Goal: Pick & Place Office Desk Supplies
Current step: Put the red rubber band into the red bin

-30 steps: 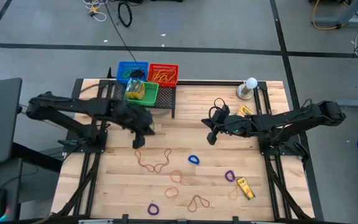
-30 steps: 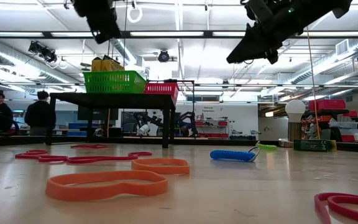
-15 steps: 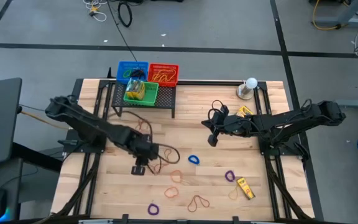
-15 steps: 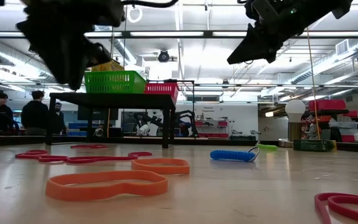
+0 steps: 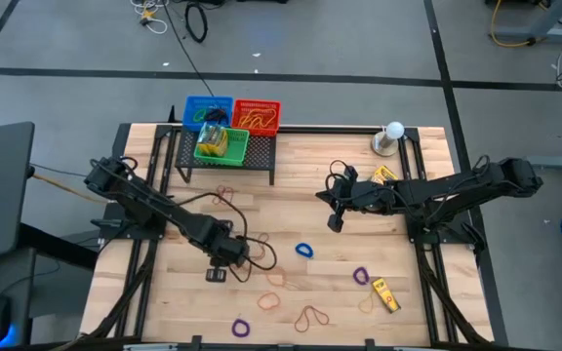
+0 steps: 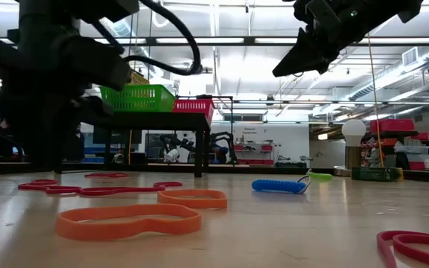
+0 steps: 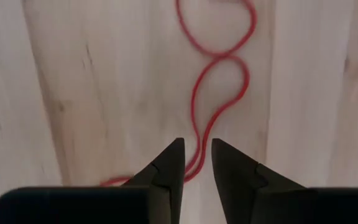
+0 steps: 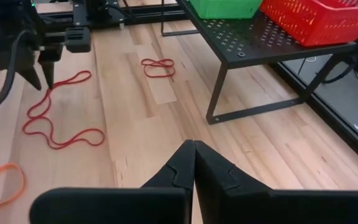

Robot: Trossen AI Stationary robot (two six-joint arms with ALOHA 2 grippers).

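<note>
Left wrist view: the red band (image 7: 219, 81) is straddled by the narrowly parted left gripper (image 7: 197, 163), its length stretching ahead; the right gripper (image 8: 193, 163) is held closed, farther away.

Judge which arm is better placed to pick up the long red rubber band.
Left. Its pincer is low over the long red rubber band, fingers slightly apart astride the strand. The right pincer hangs shut, apart from it.

Left claw (image 5: 217, 274) is over the long rubber-band loop (image 5: 245, 253); baskets (image 5: 222, 144) sit on the rack (image 5: 263, 151) behind.
</note>
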